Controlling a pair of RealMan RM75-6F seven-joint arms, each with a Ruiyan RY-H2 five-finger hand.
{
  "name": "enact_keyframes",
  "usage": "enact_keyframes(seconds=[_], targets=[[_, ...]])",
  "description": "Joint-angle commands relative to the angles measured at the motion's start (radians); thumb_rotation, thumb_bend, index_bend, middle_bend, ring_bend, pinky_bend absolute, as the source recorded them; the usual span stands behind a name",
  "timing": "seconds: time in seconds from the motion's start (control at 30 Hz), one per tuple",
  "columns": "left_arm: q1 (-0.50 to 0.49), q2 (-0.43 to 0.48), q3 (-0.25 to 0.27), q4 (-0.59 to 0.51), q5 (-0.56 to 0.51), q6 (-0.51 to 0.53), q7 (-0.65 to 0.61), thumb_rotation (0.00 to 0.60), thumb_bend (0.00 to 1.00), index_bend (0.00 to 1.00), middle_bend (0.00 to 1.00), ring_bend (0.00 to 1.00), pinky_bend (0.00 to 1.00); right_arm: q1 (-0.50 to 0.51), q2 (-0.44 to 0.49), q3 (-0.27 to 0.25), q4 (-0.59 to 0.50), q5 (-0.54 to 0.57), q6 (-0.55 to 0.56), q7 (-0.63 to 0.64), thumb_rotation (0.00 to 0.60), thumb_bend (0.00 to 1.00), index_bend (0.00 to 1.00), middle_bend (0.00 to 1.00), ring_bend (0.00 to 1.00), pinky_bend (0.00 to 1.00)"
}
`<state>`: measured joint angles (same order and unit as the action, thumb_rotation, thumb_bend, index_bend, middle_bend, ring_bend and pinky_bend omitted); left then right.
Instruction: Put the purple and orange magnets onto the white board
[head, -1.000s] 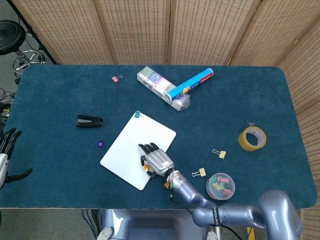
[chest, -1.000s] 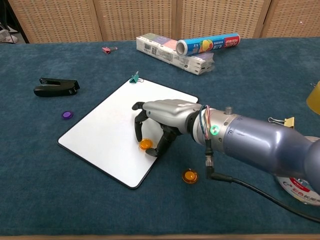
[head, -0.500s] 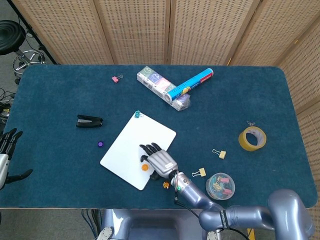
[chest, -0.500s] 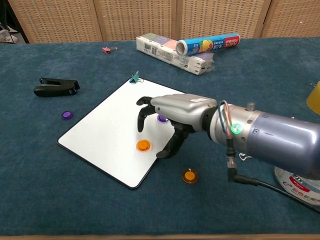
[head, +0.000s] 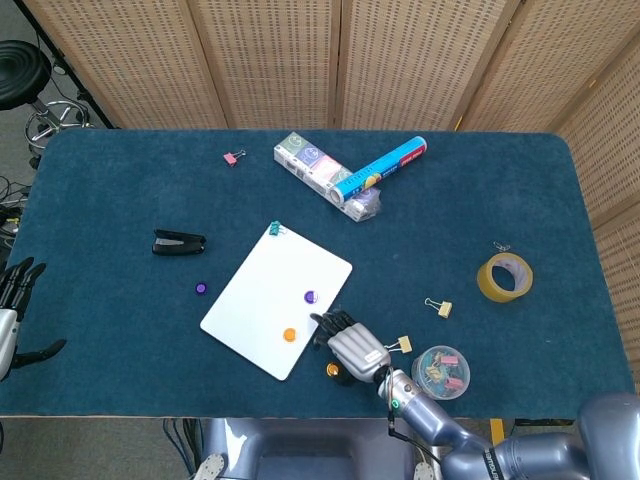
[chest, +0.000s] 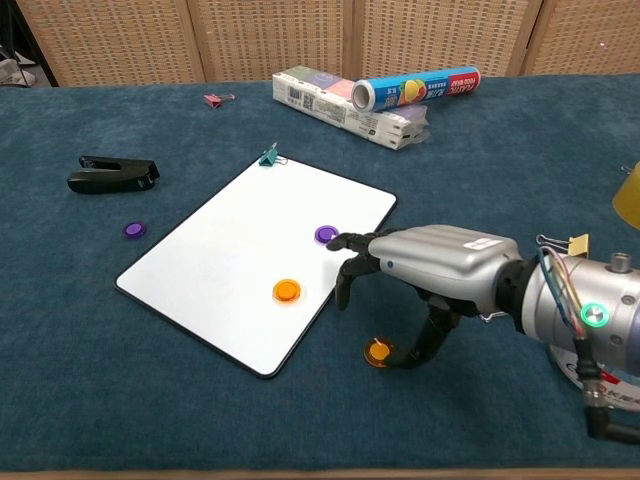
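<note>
The right hand is now hovering over the loose orange magnet on the counter, just off the near edge of the white board. A second ago it was over the board, releasing the orange magnet that is now lying there. Its fingers are curled downward and are holding nothing. I judge it is going for the second orange one.

Farther back, a purple magnet is already sitting on the board, and another purple magnet is waiting on the counter beside the board's left edge.

Only the head view is showing the left hand, idle at the counter's left edge with fingers spread.
</note>
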<state>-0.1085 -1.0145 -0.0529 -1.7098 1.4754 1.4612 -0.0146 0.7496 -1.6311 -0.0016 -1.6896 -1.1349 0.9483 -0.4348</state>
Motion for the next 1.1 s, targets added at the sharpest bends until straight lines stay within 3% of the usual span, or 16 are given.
enact_keyframes(seconds=[0.03, 0.83, 1.1], targets=[[0.000, 0.000, 0.000, 0.000, 0.000, 0.000, -0.001, 0.600, 0.02, 0.00, 0.00, 0.00, 0.00, -0.003, -0.005, -0.003, 0.008, -0.005, -0.004, 0.000, 0.600, 0.26, 0.33, 0.00, 0.00, 0.00], [0.001, 0.002, 0.001, -0.001, 0.003, 0.000, -0.010, 0.600, 0.01, 0.00, 0.00, 0.00, 0.00, -0.033, -0.041, 0.006, 0.064, -0.013, -0.035, 0.037, 0.600, 0.27, 0.41, 0.00, 0.00, 0.00], [0.000, 0.003, 0.001, -0.001, 0.002, -0.001, -0.011, 0.600, 0.01, 0.00, 0.00, 0.00, 0.00, -0.034, -0.048, 0.014, 0.073, -0.006, -0.044, 0.034, 0.600, 0.35, 0.47, 0.00, 0.00, 0.00]])
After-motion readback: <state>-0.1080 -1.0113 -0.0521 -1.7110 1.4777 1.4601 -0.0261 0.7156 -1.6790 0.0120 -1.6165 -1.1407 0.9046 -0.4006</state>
